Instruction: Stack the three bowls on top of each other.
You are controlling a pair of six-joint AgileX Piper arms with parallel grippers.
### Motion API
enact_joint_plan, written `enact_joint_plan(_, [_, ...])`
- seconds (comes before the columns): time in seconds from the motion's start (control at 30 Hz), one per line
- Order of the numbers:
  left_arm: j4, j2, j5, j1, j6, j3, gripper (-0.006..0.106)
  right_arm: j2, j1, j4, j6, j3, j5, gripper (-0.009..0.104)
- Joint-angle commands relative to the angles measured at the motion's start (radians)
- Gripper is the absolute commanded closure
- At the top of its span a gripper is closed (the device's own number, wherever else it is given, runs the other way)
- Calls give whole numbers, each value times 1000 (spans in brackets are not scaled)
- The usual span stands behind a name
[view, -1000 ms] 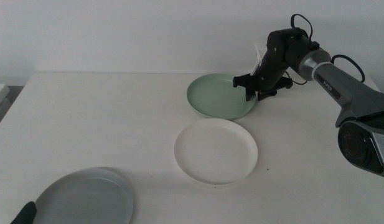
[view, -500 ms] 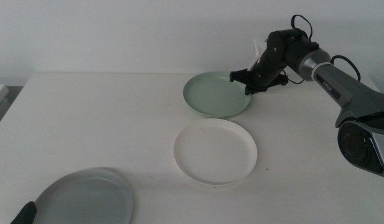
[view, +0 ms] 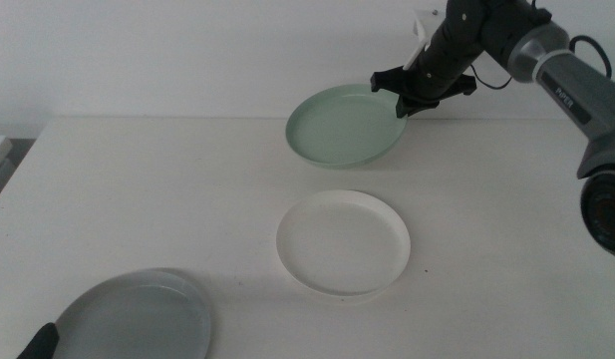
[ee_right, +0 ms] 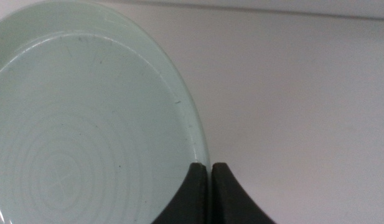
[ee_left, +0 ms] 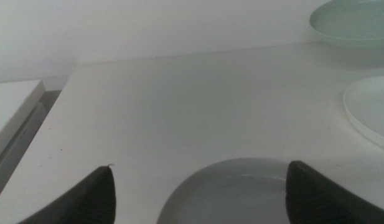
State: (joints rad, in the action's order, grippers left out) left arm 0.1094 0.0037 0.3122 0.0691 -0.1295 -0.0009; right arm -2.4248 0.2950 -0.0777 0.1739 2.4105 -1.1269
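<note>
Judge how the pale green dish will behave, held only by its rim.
The pale green shallow round dish, pinched at one edge by the right claw, likely stays stiff. Its glossy rim looks slippery, so it may tilt or slip.

Right arm: enters from right side, reaches toward far end of table, wrist angled downward. Right gripper (view: 402, 103): raised above tabletop, jaws pinched together on rim of pale green bowl (view: 345, 126), one jaw on each face of rim. Left gripper (ee_left: 198, 193): waits low at near left corner, jaws spread wide, hovering, holding nothing.
</note>
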Motion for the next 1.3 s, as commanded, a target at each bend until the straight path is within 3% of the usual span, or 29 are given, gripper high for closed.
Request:
enact_joint_plan(0.0, [-3, -4, -13, 0, 4, 1, 7, 85, 31, 7, -20, -47, -3, 98])
enact_joint_plan(0.27, [-3, -4, -13, 0, 4, 1, 7, 436, 85, 13, -18, -516, 219, 98])
enact_joint_plan(0.43, [-3, -4, -13, 0, 4, 1, 7, 640, 114, -44, -13, -943, 502, 98])
enact_joint_plan(0.53, [-3, -4, -13, 0, 4, 1, 7, 674, 114, -65, -2, -1085, 596, 98])
enact_joint_plan(1.03, [-3, -4, -13, 0, 4, 1, 7, 588, 114, -86, -2, -1231, 688, 96])
enact_joint_plan(1.13, [-3, -4, -13, 0, 4, 1, 7, 576, 114, -86, -2, -1231, 693, 86])
enact_joint_plan(1.2, [-3, -4, -13, 0, 4, 1, 7, 572, 114, -86, -2, -1231, 696, 73])
enact_joint_plan(1.27, [-3, -4, -13, 0, 4, 1, 7, 575, 114, -90, -2, -1231, 703, 52])
